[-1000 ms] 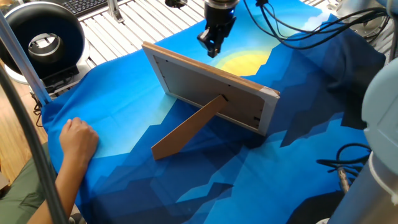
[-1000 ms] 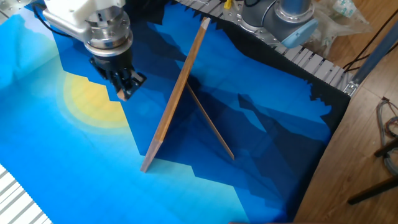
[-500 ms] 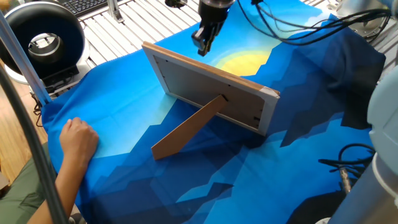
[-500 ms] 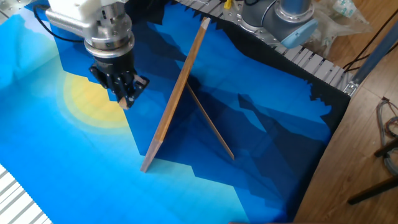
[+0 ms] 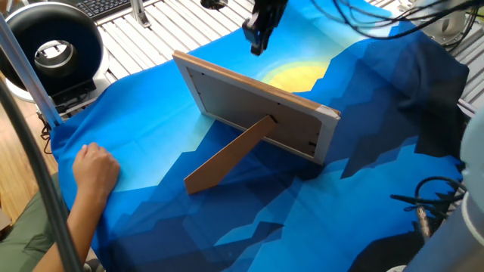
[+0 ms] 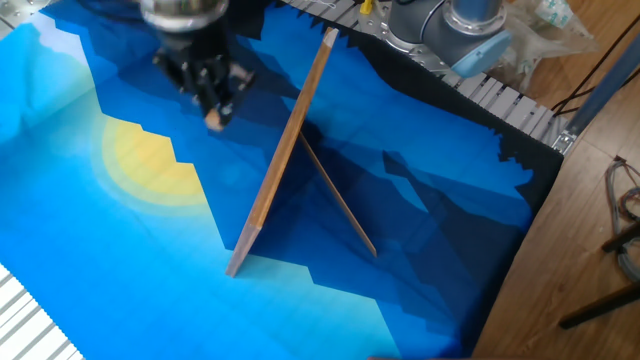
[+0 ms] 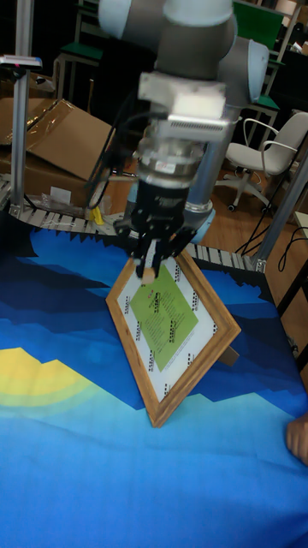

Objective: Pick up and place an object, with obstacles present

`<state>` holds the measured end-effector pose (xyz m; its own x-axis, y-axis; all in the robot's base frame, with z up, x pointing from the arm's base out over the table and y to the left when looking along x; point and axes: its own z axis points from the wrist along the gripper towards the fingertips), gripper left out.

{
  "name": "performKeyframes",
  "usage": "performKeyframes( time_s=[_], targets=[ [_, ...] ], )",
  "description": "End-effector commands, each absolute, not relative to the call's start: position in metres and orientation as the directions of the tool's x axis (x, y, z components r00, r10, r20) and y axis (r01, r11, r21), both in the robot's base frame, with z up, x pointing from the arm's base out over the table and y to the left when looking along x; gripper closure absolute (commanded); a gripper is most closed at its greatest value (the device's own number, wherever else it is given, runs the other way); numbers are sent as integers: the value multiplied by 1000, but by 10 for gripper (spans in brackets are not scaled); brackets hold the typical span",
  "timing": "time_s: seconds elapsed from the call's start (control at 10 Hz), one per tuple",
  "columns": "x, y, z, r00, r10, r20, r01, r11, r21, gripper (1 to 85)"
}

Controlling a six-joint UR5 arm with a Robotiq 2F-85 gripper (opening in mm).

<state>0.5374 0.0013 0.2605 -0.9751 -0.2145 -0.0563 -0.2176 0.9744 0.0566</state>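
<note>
A tiny pale beige object (image 6: 213,121) (image 7: 147,276) is pinched at the tips of my gripper (image 6: 212,112) (image 7: 147,270), which is shut on it and held in the air. In the one fixed view the gripper (image 5: 256,47) hangs above the far side of the obstacle, a picture frame (image 5: 257,107) standing on its tan prop leg (image 5: 231,153); the object is too small to make out there. The other fixed view shows the frame (image 6: 289,152) edge-on, just right of the gripper. In the tall view the frame (image 7: 184,347) shows a green sheet behind the fingertips.
A blue cloth with a yellow sun patch (image 6: 150,165) covers the table. A person's hand (image 5: 95,169) (image 7: 298,440) rests on the cloth near the front left. A black round device (image 5: 50,47) stands at the left edge. Cables (image 5: 423,200) lie at the right.
The gripper, still holding the object, has risen off the yellow patch and shifted toward the top of the frame. The frame and the hand have not moved.
</note>
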Motion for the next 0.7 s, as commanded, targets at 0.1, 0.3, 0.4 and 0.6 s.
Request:
performKeyframes(
  time_s=[0.1,0.3,0.4,0.6],
  targets=[
    [511,75,314,-995,-95,-20,-96,995,27,843],
    [513,123,313,-998,-40,-46,-43,997,60,843],
    [515,135,304,-998,-23,-59,-26,998,55,843],
    [526,152,275,-996,-9,-84,-12,999,43,843]
  ],
)
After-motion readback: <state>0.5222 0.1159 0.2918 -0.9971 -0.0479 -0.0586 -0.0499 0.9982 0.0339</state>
